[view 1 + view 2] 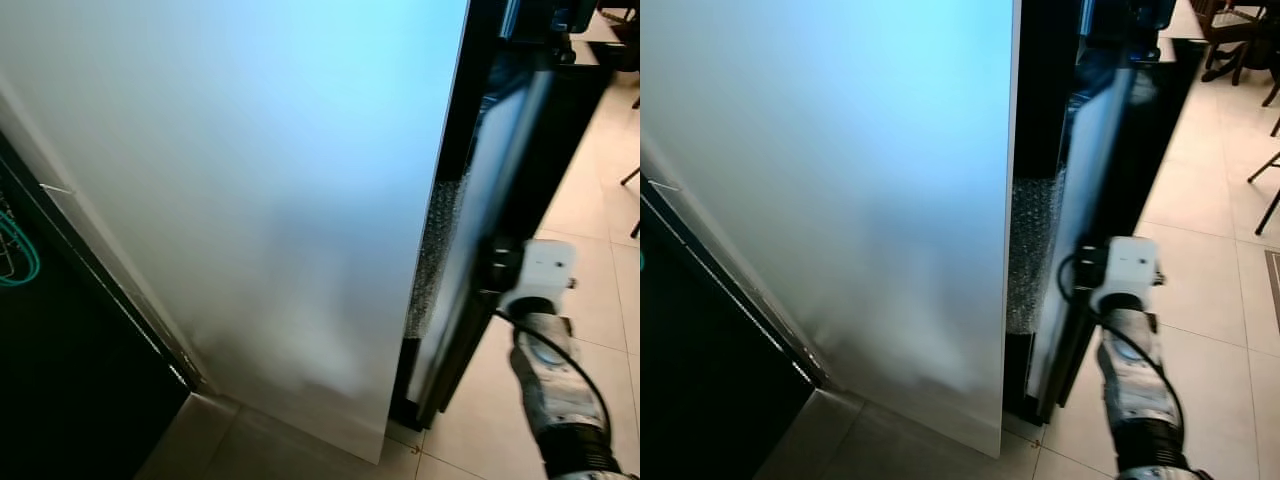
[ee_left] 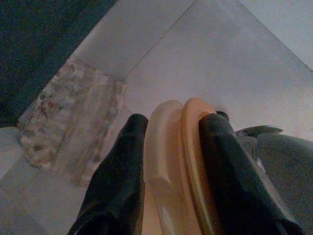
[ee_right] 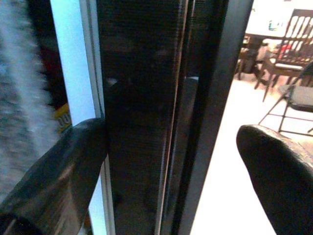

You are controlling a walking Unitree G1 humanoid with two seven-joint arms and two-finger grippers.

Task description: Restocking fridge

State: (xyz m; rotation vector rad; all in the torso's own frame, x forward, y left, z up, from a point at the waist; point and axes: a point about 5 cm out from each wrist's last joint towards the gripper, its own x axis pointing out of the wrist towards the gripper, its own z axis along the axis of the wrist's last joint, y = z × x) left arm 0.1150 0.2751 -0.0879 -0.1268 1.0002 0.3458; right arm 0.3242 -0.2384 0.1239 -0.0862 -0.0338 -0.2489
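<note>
The fridge's tall white panel takes up most of the eye views. Beside it the dark fridge door stands ajar, with bubble wrap showing in the gap. My right gripper is at the door's outer edge, about halfway down. In the right wrist view it is open, with the door edge between its fingers: one finger is on the fridge side, the other out over the room. My left gripper is shut on a pale orange curved object, held low over the floor.
A dark unit with a teal wire stands left of the white panel. Beige floor tiles spread to the right, with chairs at the far back. A marbled floor strip lies under the left gripper.
</note>
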